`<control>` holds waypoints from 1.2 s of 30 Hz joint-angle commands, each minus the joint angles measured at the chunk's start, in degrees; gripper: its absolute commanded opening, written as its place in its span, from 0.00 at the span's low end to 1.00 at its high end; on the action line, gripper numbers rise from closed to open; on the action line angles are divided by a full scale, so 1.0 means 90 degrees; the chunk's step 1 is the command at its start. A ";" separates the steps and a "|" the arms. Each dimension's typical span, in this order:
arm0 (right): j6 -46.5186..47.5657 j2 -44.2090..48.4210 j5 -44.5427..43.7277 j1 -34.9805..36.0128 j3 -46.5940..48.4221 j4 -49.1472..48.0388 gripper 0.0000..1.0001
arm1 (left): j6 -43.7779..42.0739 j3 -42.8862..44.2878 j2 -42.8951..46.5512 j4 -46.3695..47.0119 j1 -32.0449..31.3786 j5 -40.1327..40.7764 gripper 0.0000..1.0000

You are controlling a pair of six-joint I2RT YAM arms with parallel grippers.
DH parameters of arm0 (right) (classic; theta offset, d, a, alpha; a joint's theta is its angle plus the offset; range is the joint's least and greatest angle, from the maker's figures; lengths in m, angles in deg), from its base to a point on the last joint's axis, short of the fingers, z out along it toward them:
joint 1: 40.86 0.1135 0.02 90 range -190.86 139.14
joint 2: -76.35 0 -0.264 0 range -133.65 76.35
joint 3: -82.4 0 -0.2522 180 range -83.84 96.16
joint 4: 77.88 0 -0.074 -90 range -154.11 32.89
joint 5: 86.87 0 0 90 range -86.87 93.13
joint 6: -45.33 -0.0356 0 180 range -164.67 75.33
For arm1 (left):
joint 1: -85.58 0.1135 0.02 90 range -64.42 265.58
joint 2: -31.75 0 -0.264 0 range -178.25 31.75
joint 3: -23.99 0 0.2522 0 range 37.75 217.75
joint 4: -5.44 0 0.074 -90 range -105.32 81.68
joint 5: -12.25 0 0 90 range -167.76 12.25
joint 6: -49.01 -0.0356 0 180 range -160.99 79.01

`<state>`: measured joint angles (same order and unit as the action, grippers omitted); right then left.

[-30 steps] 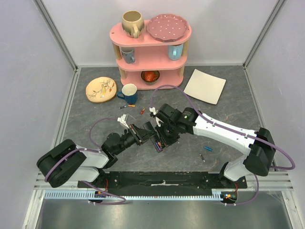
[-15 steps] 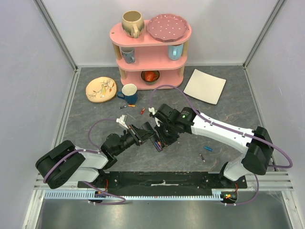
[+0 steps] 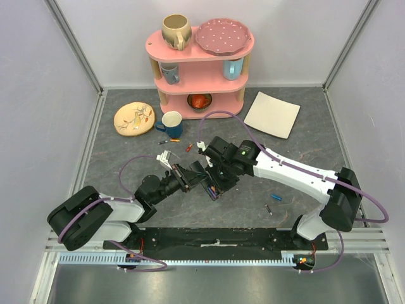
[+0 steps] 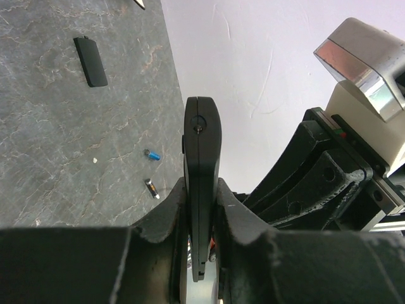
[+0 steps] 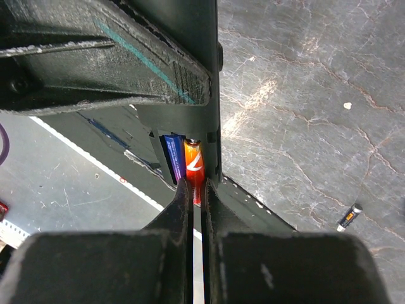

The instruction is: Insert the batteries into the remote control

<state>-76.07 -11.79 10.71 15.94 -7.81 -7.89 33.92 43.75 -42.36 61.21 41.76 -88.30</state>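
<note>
Barely shifted over the past second, left fingers (image 4: pixel 166 218) clamp the remote control (image 4: pixel 201 145) above the surface's (image 3: pixel 304 149) middle, toward its near edge, while closed right fingers (image 5: pixel 179 206) press on an orange-red battery (image 5: pixel 193 161), half-seated beside a blue battery (image 5: pixel 174 158).

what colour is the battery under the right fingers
The battery is orange-red, best seen in the right wrist view.

Matt black plastic remote control (image 4: pixel 201 158), glossy orange-red battery (image 5: pixel 194 166) (shiny wrapper) under the right fingertips (image 5: pixel 197 183), matt stone-veined table (image 4: pixel 69 145) beneath

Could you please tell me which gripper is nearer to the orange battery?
Right. The right gripper presses on the orange battery; the left gripper only clamps the remote.
</note>
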 commanded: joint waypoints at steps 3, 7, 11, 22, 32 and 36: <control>0.0110 -0.0197 -0.0988 -0.0129 0.0302 0.0012 0.00 | 0.0299 0.0300 0.0060 0.2869 -0.0083 -0.0820 0.02; 0.0139 -0.0246 -0.1115 -0.0139 0.0322 -0.0037 0.00 | 0.0309 0.0339 0.0050 0.2879 -0.0073 -0.0918 0.02; 0.0188 -0.0295 -0.1203 -0.0148 0.0331 -0.0075 0.06 | 0.0338 0.0378 0.0060 0.2869 -0.0083 -0.0967 0.02; 0.0188 -0.0168 -0.1105 -0.0158 0.0342 -0.0007 0.20 | 0.0358 0.0320 0.0021 0.2869 -0.0083 -0.0801 0.02; 0.0207 -0.0129 -0.1027 -0.0148 0.0351 0.0012 0.26 | 0.0309 0.0290 -0.0154 0.2869 -0.0083 -0.0771 0.02; 0.0207 -0.0139 -0.0998 -0.0158 0.0361 0.0032 0.27 | 0.0280 0.0290 -0.0184 0.2869 -0.0083 -0.0781 0.02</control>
<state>-75.09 -12.99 7.21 15.92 -6.10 -6.07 33.95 44.71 -44.17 61.74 42.09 -88.85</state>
